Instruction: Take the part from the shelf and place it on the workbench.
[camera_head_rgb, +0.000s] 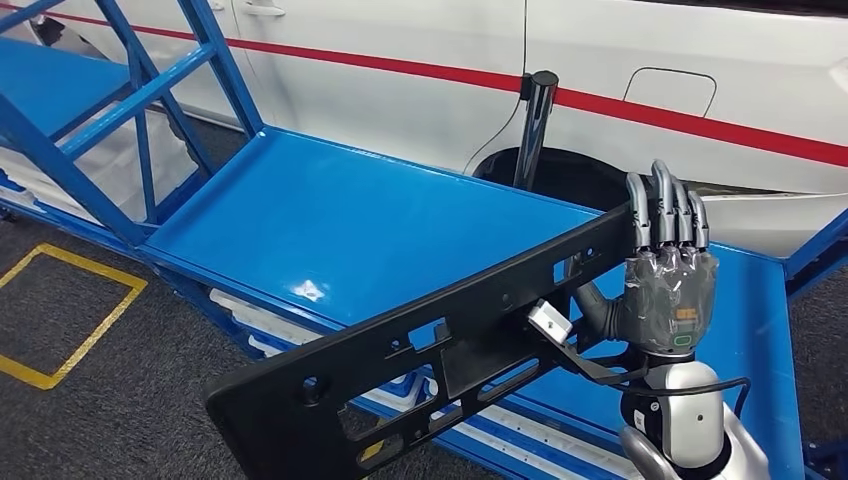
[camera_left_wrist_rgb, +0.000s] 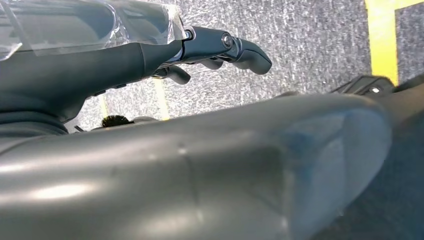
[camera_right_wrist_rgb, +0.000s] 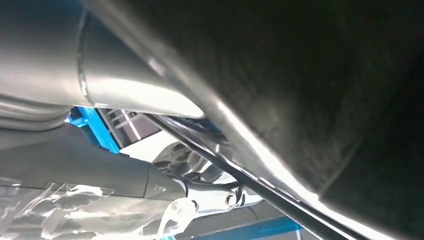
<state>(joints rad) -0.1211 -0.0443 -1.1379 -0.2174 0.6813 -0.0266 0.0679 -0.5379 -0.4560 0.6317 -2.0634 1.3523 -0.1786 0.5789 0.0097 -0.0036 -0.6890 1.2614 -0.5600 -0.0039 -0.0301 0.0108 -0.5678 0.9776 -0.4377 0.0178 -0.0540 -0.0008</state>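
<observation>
Here the right robot hand (camera_head_rgb: 668, 290) grips the black part (camera_head_rgb: 420, 350) above the blue workbench (camera_head_rgb: 330, 230).

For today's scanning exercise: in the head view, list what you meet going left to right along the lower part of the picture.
Yellow floor marking → black part → right hand, which holds the part's right end.

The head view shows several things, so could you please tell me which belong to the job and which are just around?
Job:
- black part
- right hand gripping it
- blue workbench

Just around:
- white car
- black post
- yellow floor marking
</observation>
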